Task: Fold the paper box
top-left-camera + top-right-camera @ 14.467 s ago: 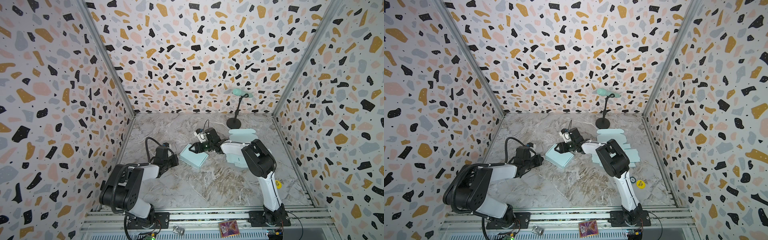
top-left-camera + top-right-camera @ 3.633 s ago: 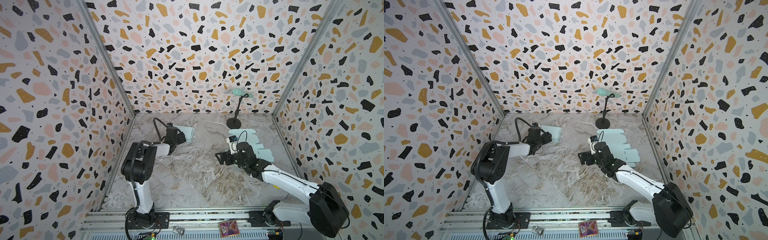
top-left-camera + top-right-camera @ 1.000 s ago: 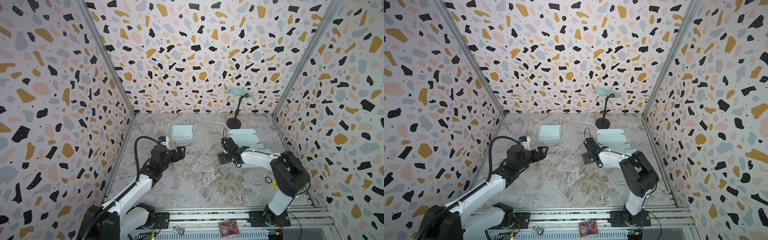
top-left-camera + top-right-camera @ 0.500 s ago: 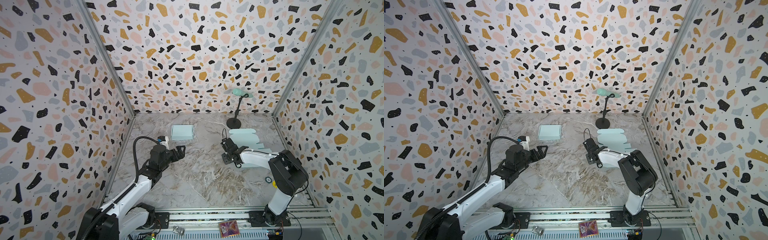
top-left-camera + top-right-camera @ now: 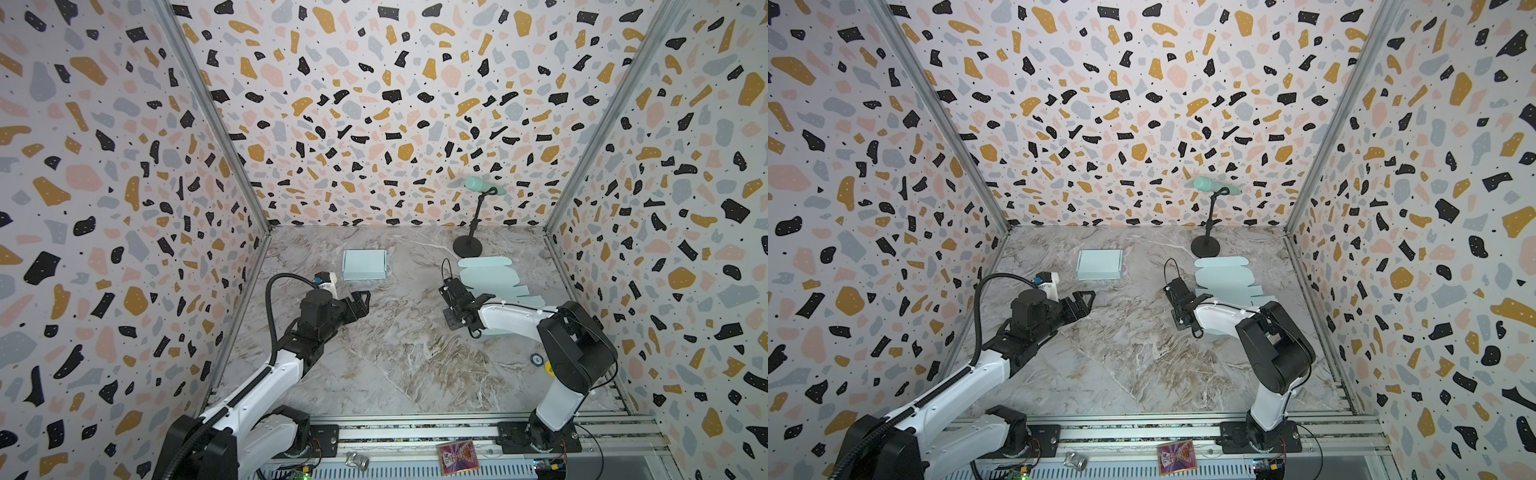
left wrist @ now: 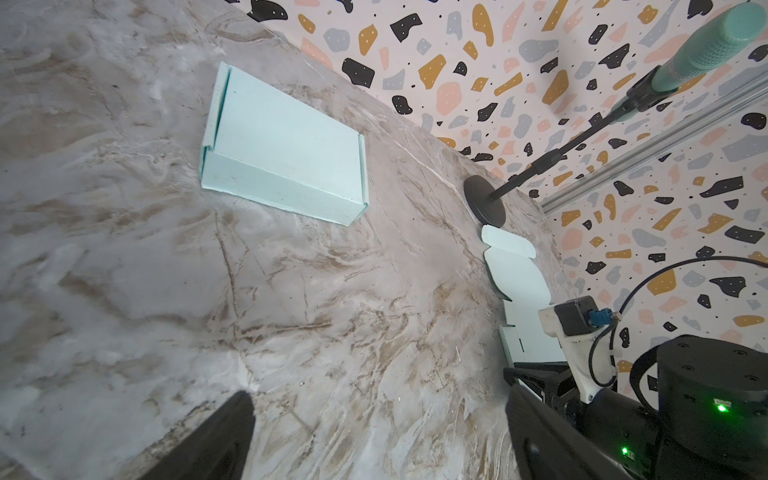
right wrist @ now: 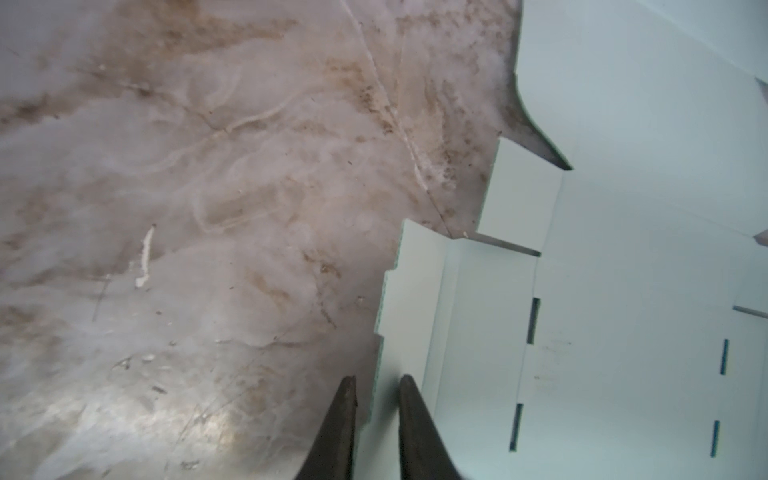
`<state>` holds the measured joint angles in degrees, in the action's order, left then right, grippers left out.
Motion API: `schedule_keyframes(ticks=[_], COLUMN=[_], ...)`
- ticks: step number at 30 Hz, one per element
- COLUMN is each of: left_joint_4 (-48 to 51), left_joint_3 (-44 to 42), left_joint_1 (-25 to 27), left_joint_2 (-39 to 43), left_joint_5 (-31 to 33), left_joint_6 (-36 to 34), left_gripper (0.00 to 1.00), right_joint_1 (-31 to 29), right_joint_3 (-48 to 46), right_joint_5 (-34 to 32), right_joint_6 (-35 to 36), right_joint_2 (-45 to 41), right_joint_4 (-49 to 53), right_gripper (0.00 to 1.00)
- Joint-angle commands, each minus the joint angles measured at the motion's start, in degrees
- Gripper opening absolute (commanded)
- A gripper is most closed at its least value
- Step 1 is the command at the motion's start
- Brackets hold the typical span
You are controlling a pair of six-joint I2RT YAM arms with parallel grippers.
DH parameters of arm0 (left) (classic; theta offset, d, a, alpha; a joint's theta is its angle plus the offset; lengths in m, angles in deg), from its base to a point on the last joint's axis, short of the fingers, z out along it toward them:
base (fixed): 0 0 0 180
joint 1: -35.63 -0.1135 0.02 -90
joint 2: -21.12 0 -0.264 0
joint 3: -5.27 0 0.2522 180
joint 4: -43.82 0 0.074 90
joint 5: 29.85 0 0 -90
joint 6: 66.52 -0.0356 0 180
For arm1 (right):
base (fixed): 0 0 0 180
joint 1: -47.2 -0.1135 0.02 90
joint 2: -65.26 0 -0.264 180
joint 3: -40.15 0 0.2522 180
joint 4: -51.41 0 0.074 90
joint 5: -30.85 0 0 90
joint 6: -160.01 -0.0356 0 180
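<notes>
Black and narrowed, your right hand (image 7: 378, 386) straddles a flap edge (image 7: 411, 282) of the flat mint box blank (image 5: 486, 277) on the table (image 5: 395, 353); you cannot tell if it pinches. Your left hand (image 5: 362, 301) hangs wide, empty. Farther back sits a folded box (image 5: 364, 264). Next, likely: clamp, raise that flap.

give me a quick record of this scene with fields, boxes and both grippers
folded box: closed, lying on the table, back left, nothing touching it
flat blank: single, back right, unfolded
left gripper: open, empty, apart from the folded box
right gripper: jaws narrow, astride the blank's edge; grip unconfirmed
microphone stand: behind the flat blank
</notes>
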<state>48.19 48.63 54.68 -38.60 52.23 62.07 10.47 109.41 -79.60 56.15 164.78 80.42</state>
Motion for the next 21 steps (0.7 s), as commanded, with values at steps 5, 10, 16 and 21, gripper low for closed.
schedule_keyframes(ticks=[5, 10, 16, 21], left_joint_4=[-3.5, -4.3, -4.6, -4.6], left_joint_3=[-0.5, -0.2, 0.7, 1.1], left_joint_1=[0.3, 0.6, 1.1, 1.0], left_joint_2=[0.2, -0.6, -2.0, -2.4], left_joint_5=[-0.4, -0.3, -0.3, -1.0], left_joint_6=[1.1, 1.4, 1.5, 2.3], left_gripper=[0.95, 0.94, 0.93, 0.93], right_joint_1=[-1.3, -1.9, -3.0, -7.6], right_joint_3=[-2.1, -2.8, -3.5, -3.9], right_joint_5=[-1.9, -3.2, -3.5, -4.8], right_joint_6=[-1.3, -1.6, -2.0, -1.8], right_joint_2=[-3.7, -6.0, -8.9, -12.1], right_joint_4=[4.6, 6.1, 7.4, 7.5], right_gripper=[0.16, 0.13, 0.03, 0.01])
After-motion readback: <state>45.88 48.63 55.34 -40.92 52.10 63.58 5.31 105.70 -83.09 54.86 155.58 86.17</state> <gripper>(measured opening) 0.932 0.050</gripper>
